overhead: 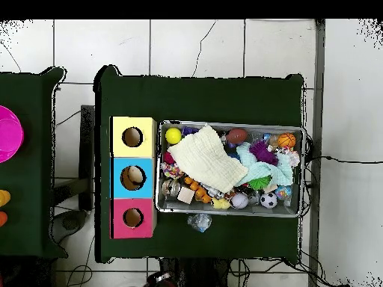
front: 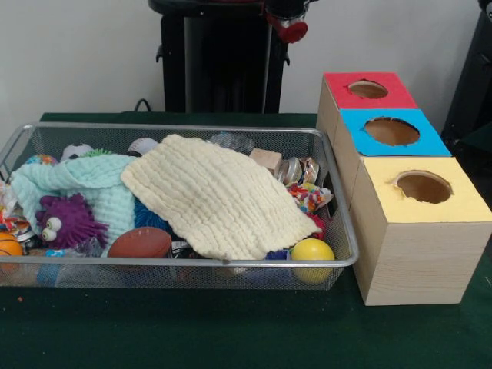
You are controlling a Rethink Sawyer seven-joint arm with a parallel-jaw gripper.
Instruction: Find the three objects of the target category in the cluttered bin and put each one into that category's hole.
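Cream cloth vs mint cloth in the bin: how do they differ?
The cream cloth lies spread flat on top of the clutter; the mint cloth is bunched, partly under the cream one's edge. Cream sits mid-bin; mint is toward the end away from the boxes. Both look like crinkled, waffle-textured fabric.

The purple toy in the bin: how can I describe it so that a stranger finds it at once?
Start from the silver wire-mesh bin beside the three wooden boxes. In the front view, go to its left end, away from the boxes, where a mint-green cloth lies. The purple toy sits against that cloth; unlike the smooth balls nearby, it is spiky and has two big white eyes.
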